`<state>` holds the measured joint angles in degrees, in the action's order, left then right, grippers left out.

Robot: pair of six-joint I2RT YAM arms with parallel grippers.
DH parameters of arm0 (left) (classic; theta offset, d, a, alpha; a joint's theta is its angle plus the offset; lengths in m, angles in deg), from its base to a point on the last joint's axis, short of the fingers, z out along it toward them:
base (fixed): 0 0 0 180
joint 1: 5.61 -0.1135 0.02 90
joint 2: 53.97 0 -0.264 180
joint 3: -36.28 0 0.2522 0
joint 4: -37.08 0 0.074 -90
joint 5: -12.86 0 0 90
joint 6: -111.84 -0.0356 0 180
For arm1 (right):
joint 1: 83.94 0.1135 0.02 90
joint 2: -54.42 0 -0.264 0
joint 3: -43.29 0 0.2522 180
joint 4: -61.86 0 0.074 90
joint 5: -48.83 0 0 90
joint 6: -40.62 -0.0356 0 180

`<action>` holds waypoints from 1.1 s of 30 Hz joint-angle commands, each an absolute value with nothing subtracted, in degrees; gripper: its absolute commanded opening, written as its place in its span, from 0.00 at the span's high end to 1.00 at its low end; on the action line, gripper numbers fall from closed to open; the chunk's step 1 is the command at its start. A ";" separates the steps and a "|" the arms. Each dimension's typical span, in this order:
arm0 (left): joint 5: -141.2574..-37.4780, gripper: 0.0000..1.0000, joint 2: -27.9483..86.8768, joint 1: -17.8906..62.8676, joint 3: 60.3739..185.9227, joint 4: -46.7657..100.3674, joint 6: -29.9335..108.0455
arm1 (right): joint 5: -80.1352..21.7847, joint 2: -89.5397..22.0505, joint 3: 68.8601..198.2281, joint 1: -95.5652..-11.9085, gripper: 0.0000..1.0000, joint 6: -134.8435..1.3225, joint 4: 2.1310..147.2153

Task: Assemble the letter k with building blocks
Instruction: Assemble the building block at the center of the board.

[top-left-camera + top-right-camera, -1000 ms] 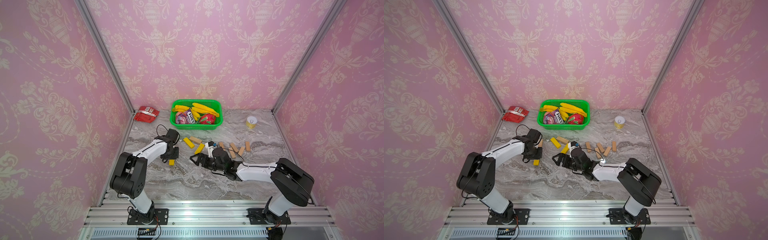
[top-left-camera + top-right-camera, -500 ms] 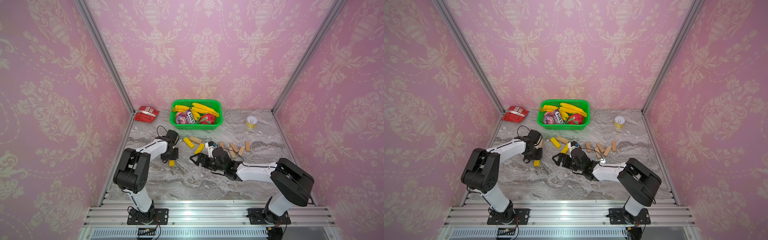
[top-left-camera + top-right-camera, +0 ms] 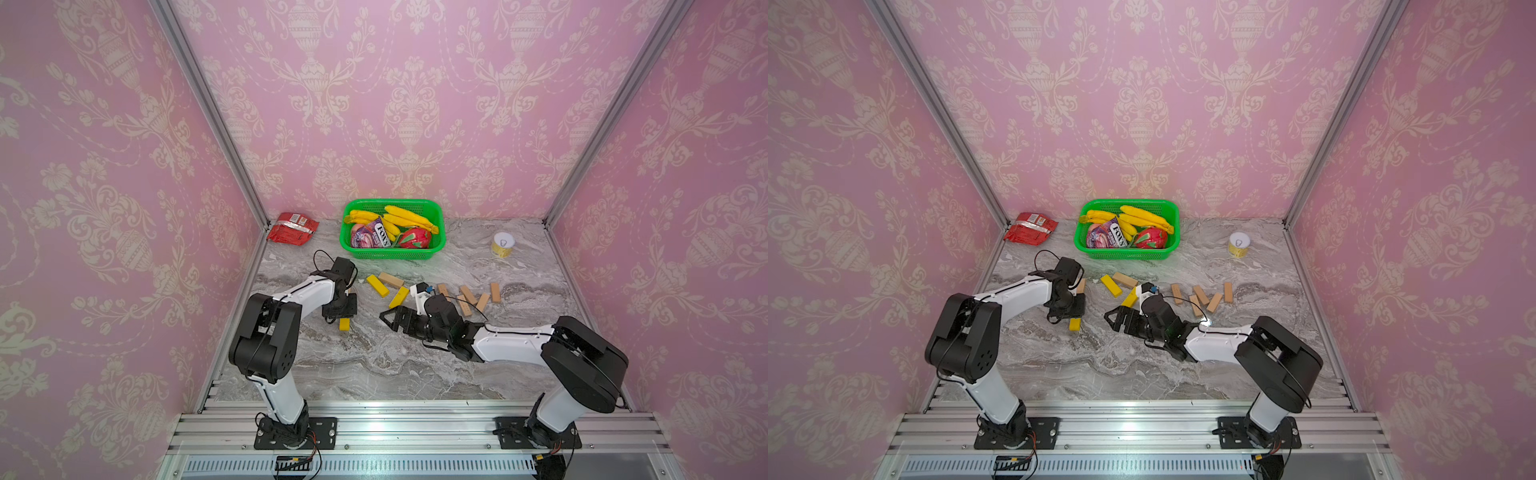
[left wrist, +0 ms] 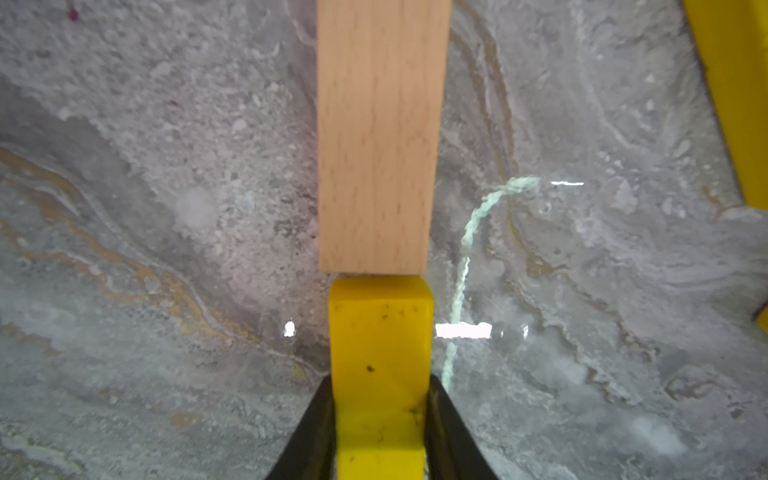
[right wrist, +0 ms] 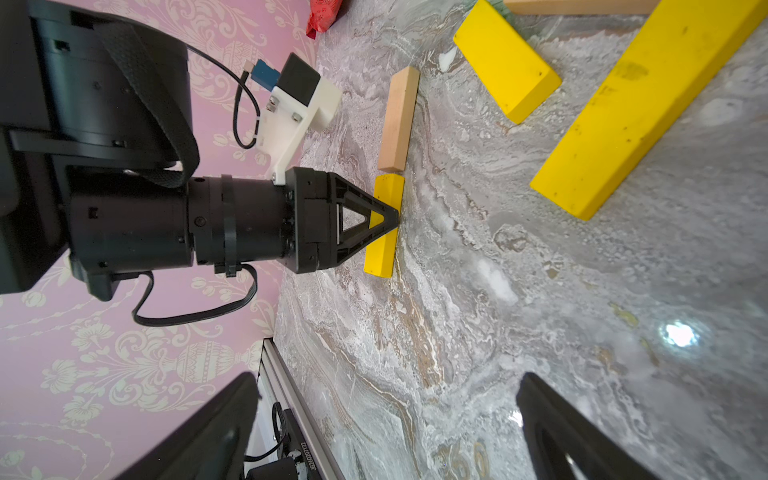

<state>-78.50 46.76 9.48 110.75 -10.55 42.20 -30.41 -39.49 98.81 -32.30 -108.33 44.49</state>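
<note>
left claw (image 4: 380,384) grips yellow block (image 4: 380,328), aligned with wood block (image 4: 378,137) (wrist views only); right claw (image 5: 388,380) gapes.

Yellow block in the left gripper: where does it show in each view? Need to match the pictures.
Both top views: yellow block pokes out from under the left gripper, left of the table's centre.
Left wrist: close foreground, clamped between the black fingers.
Right wrist: mid-frame, half hidden behind the left gripper's tip.
Shared landmark: the wood block lying end to end with it.
</note>
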 commanded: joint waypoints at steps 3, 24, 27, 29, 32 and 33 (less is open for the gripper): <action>-78.90 0.96 49.23 8.81 110.97 -11.43 41.80 | -29.53 -39.33 98.72 -32.70 0.00 -108.71 43.50; -76.21 0.96 49.69 8.74 111.67 -13.19 41.55 | -29.52 -39.62 98.94 -32.77 0.00 -108.59 43.57; -75.74 0.96 49.72 8.74 111.82 -13.42 41.61 | -29.36 -39.65 98.99 -32.73 0.00 -108.61 43.63; -75.69 0.96 49.75 8.76 111.93 -13.43 41.61 | -29.40 -39.73 99.06 -32.77 0.00 -108.61 43.71; -75.55 0.96 49.78 8.64 112.25 -13.65 41.54 | -29.31 -39.76 99.15 -32.74 0.00 -108.57 43.79; -75.32 0.96 49.82 8.67 112.27 -13.85 41.44 | -29.22 -39.71 99.17 -32.76 0.00 -108.59 43.76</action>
<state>-78.26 47.77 9.44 112.17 -11.90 42.20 -29.95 -39.49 98.81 -32.30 -108.33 44.49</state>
